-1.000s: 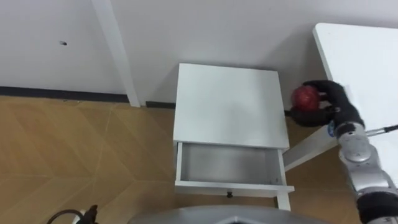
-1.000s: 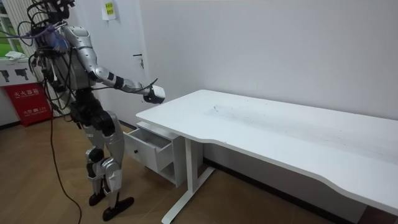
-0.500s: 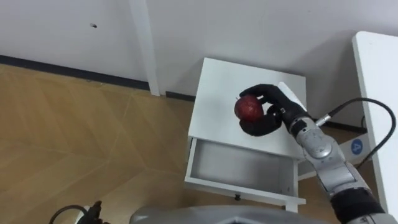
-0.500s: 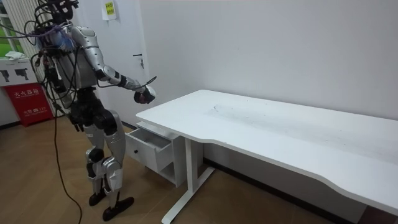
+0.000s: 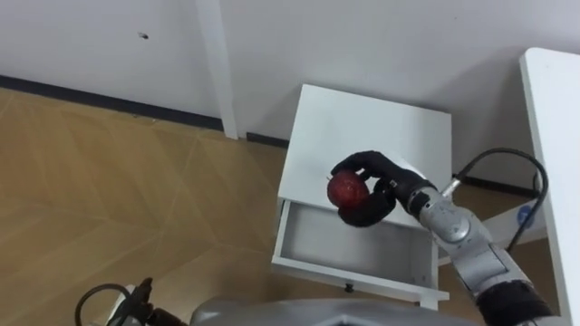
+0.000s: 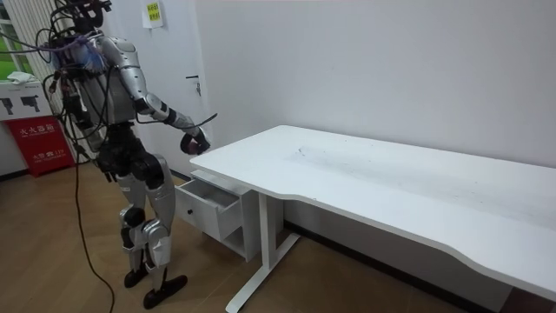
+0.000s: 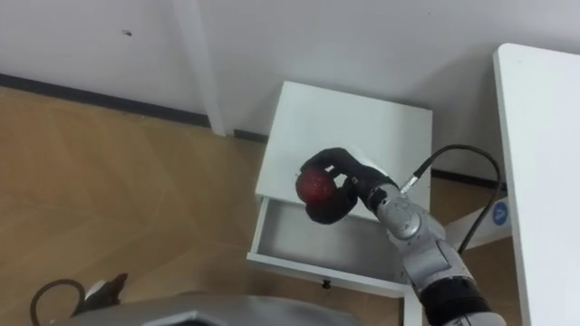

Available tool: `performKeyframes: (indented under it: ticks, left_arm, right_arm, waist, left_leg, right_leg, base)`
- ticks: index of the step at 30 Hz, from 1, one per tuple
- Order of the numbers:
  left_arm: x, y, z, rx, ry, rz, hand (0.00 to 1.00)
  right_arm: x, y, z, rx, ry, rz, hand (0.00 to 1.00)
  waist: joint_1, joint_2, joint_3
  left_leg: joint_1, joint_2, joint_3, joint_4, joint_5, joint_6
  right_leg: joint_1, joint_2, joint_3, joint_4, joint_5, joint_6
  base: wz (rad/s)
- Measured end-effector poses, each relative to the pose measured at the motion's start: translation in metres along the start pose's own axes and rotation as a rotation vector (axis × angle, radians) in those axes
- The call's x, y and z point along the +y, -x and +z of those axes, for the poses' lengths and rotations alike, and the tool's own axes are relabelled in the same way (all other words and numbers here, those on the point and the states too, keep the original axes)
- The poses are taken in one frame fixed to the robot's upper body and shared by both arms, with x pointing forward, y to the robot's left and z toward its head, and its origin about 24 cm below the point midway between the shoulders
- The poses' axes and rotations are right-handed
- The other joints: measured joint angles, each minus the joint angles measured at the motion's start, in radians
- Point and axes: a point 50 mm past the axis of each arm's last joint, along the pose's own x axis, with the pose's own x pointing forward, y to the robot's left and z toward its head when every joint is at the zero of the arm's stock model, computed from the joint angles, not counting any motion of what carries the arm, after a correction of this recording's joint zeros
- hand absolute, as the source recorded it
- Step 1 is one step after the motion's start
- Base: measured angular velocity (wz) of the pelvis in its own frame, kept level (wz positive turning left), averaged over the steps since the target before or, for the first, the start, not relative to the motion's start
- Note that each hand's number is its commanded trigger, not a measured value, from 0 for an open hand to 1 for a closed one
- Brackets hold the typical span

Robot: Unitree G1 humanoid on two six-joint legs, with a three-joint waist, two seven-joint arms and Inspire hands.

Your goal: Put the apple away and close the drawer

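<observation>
**Step in hand:** the robot is carrying the apple to the open drawer.

- **Grasp:** The right hand (image 5: 388, 184) is grasping the apple (image 5: 345, 188), with its fingers curling over the top and the thumb side cupping it from beneath.
- **Position:** The apple is hanging in that grasp above the rear edge of the drawer (image 5: 349, 270), where the cabinet top (image 5: 372, 122) is overhanging the drawer.
- **Drawer:** It is standing pulled out, and its cavity is showing bare.
- **Robot:** It is standing upright in front of the drawer, with the white desk (image 6: 365, 174) lying off to the drawer's right.

**Assessment:** placing is in progress. The apple is not yet inside, and closing is not begun.

**Next move, as judged:**
- The hand is needing to come forward and down into the drawer's cavity, clear of the cabinet lip and the drawer's side walls.
- It should be releasing low so the apple is not rolling or bouncing.
- The hand should be clearing the drawer before any push on the drawer's front.
</observation>
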Motion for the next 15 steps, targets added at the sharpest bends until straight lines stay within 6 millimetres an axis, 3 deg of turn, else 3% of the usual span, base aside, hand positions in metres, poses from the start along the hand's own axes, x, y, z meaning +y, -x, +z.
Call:
performKeyframes:
  ticks: [9,15]
  left_arm:
    - [-0.004,0.0,0.002,-0.012,0.009,0.013,0.0]
    - [-0.007,0.001,0.004,-0.016,0.013,0.005,0.0]
  right_arm:
    - [0.008,0.001,-0.016,0.068,-0.016,0.03,0.0]
    - [0.01,0.001,-0.019,0.078,-0.017,0.034,0.0]
  waist:
    - [-0.001,0.002,-0.0002]
    - [-0.003,0.003,-0.0063]
  left_leg:
    - [0.003,0.0,0.0,-0.001,0.0,0.0]
    - [0.004,0.0,-0.001,0.001,0.0,0.0]
  right_leg:
    - [0.004,0.0,-0.001,0.0,0.0,0.0]
    - [0.007,0.0,-0.003,0.0,0.0,0.0]
  base:
    - [0.0]
    - [0.0]
